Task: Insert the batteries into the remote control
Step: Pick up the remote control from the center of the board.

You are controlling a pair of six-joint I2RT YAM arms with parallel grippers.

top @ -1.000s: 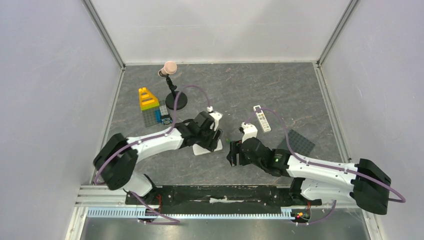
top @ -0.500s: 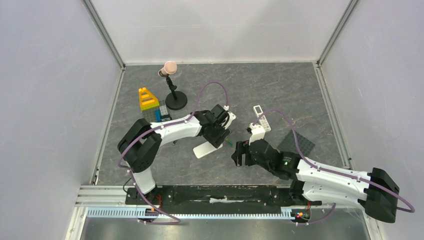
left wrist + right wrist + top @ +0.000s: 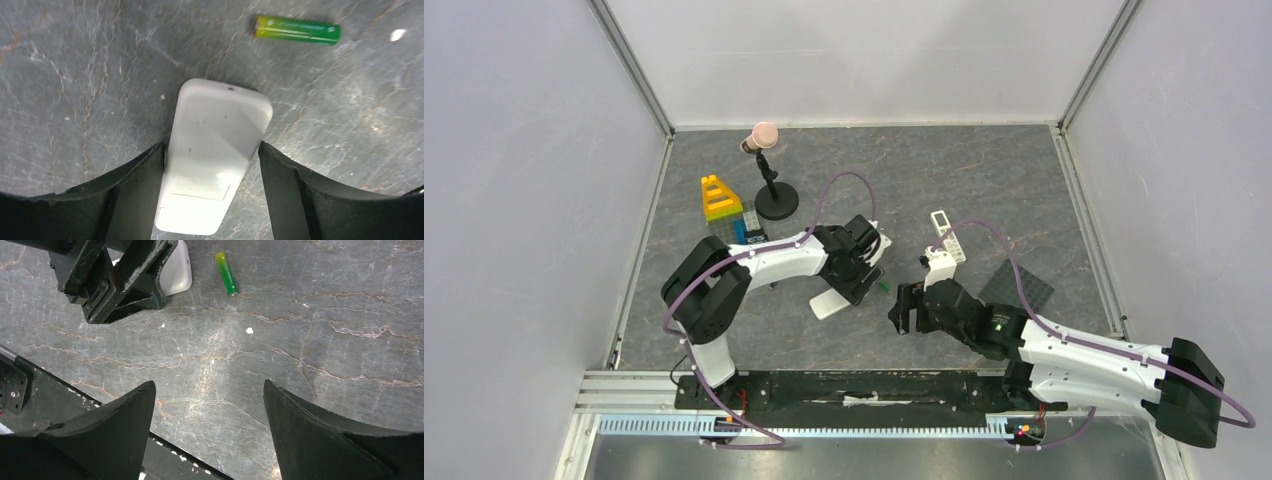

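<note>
The remote control (image 3: 215, 150) lies on the table with its plain white back up; it also shows in the top view (image 3: 829, 302) and the right wrist view (image 3: 177, 272). My left gripper (image 3: 211, 146) straddles its far end, both fingers pressed against its long sides, the remote slightly skewed between them. One green battery (image 3: 297, 30) lies on the table just beyond the remote, seen also in the top view (image 3: 880, 285) and the right wrist view (image 3: 226, 273). My right gripper (image 3: 208, 385) is open and empty, above bare table near the battery (image 3: 904, 308). Other batteries are out of view.
A slimmer white remote (image 3: 946, 232) lies behind the right arm. A dark baseplate (image 3: 1021, 285) lies at the right. A microphone stand (image 3: 774, 200) and stacked toy bricks (image 3: 721, 200) stand at the back left. The black front rail (image 3: 30, 385) runs close by.
My left arm has swung its elbow inward and its gripper has shifted right along the remote, then settled. My right gripper has moved slightly right. The remote and battery have barely moved.
</note>
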